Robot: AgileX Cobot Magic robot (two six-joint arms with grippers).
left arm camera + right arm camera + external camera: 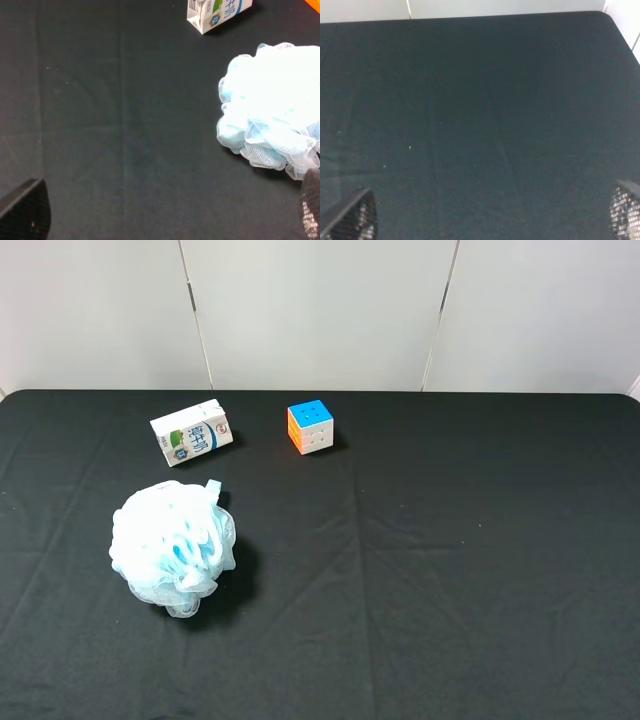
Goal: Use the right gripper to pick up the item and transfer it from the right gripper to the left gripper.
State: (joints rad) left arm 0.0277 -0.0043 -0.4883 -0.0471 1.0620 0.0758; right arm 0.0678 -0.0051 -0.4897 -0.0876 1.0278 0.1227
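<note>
White item (192, 434) lies flat, long axis slanting toward the puzzle cube (311, 426); both end effectors spread, empty.

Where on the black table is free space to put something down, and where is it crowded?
The whole right half of the table, right of the puzzle cube, is bare. The front middle, right of the bath pouf, is bare too. Crowded is the back left: the drink carton and cube lie near the rear edge, the pouf just in front of the carton.
</note>
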